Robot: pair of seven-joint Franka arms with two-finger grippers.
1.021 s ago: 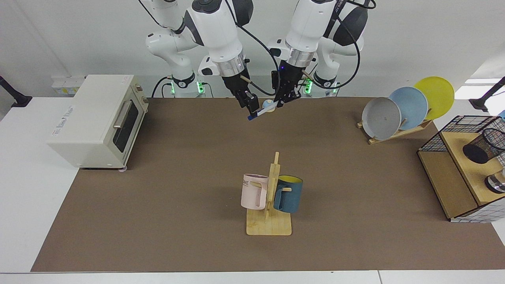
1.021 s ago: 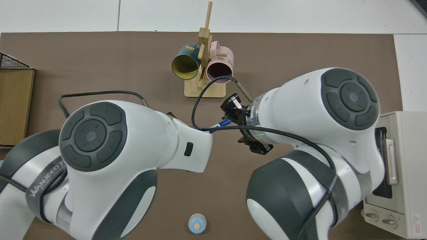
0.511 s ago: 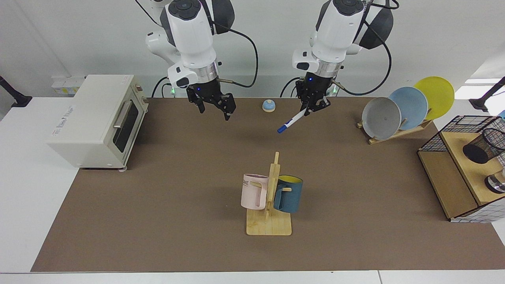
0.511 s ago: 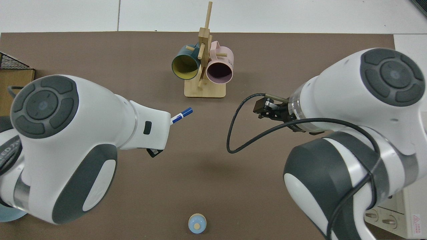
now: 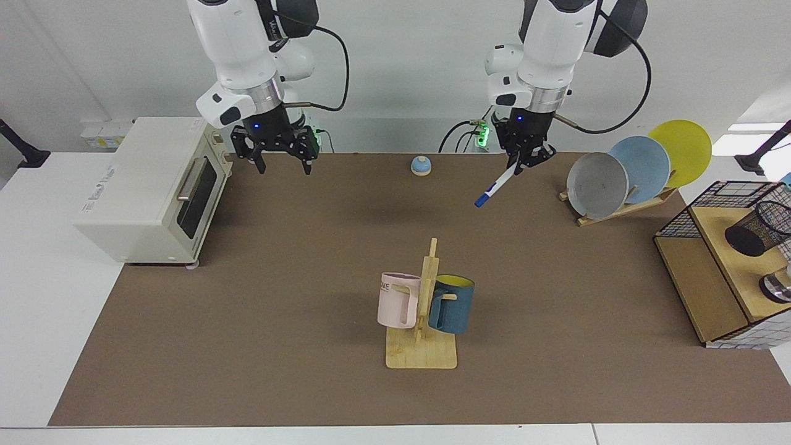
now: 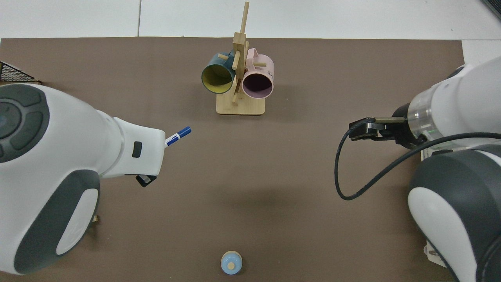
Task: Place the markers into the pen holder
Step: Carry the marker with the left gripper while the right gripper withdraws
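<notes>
Left claw point(image 5: 524, 162) pinching marker point(image 5: 495, 187), cap low, above worktop point(image 5: 309, 259). Carry to pen holder point(image 5: 759, 230); upright before release. Right claw point(image 5: 281, 162) spread, moving toward toaster oven point(image 5: 148, 185).

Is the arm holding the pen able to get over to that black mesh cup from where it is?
Probably yes. The left claw holds the marker in the air, and the pen holder sits on that arm's side, standing upright on the wooden shelf. Only the plate rack stands near the path.
</notes>
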